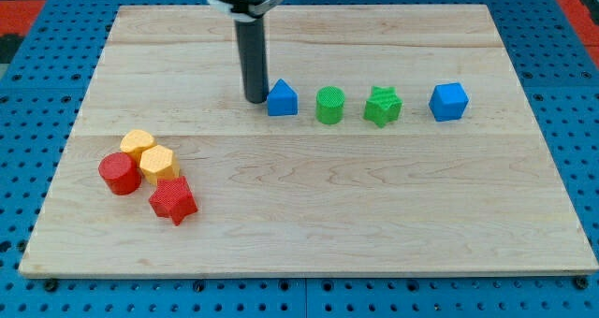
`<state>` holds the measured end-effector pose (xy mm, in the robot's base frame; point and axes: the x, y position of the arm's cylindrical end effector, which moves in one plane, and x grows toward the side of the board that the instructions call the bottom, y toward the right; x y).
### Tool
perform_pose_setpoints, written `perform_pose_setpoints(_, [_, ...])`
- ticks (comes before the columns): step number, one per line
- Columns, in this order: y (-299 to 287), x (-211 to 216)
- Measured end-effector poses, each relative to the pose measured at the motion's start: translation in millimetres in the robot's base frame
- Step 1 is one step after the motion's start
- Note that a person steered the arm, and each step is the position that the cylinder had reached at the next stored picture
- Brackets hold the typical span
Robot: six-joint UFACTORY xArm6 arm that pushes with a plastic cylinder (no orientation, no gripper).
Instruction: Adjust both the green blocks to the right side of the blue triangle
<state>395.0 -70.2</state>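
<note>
The blue triangle (pixel 282 99) stands near the board's middle top. To its right stand the green cylinder (pixel 329 105) and, further right, the green star (pixel 383 106), all in one row with small gaps between them. My tip (pixel 255 99) rests on the board just left of the blue triangle, very close to or touching its left side.
A blue cube (pixel 449 101) ends the row at the right. At the view's lower left cluster a yellow heart, a yellow hexagon, a red cylinder (pixel 119 173) and a red star (pixel 172 199). The wooden board (pixel 309 234) lies on a blue pegboard.
</note>
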Motion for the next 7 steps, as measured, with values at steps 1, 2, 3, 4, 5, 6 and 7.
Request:
perform_pose_setpoints(1, [26, 48])
perform_pose_setpoints(2, [83, 54])
perform_pose_setpoints(3, [103, 43])
perform_pose_setpoints(4, [107, 29])
perform_pose_setpoints(5, [110, 39])
perform_pose_setpoints(6, [124, 65])
perform_pose_setpoints(7, [142, 61])
